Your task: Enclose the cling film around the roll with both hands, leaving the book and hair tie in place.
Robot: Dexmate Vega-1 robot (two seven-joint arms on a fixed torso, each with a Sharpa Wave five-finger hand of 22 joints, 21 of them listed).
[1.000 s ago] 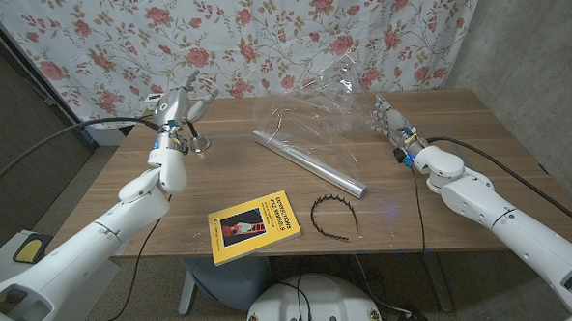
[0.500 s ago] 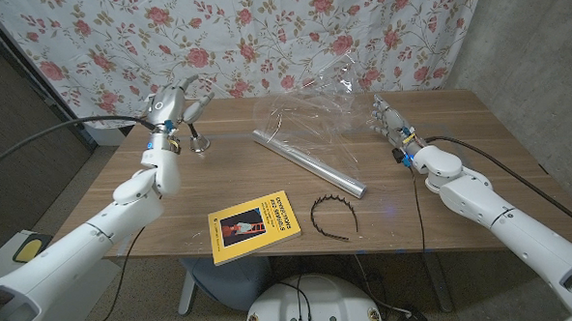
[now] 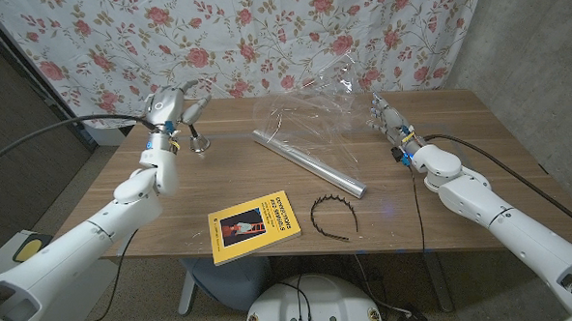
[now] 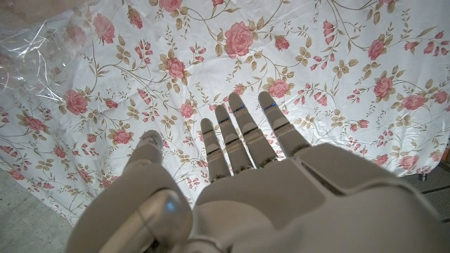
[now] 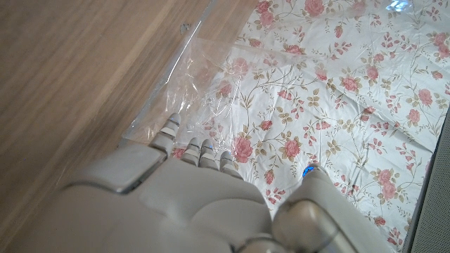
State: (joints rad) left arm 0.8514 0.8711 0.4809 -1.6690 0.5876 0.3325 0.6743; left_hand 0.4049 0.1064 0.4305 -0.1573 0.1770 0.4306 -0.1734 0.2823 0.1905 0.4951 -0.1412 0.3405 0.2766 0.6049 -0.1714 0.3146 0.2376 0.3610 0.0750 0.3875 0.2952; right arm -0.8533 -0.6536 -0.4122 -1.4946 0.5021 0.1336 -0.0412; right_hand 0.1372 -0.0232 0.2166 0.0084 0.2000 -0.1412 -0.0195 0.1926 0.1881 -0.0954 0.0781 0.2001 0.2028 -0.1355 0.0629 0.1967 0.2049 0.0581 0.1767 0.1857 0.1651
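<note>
Clear cling film [image 3: 308,106] billows at twelve o'clock behind the roll [image 3: 308,162] mid-worktop, so both empty, spread robot hands, left [image 3: 171,107] and right [image 3: 385,115], should close in evenly, sparing book [image 3: 255,224] and hair tie [image 3: 330,216].

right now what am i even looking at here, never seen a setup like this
It is a robot with two white arms, each ending in a five-fingered hand, at a wooden table. The wide picture comes from a camera on its head. The other two come from cameras on the wrists, looking along the palm of each hand at the flowered curtain. On the table lie a silver roll with loose cling film behind it, a yellow book and a black toothed hair band. The left hand and right hand are raised, fingers apart, holding nothing.
</note>
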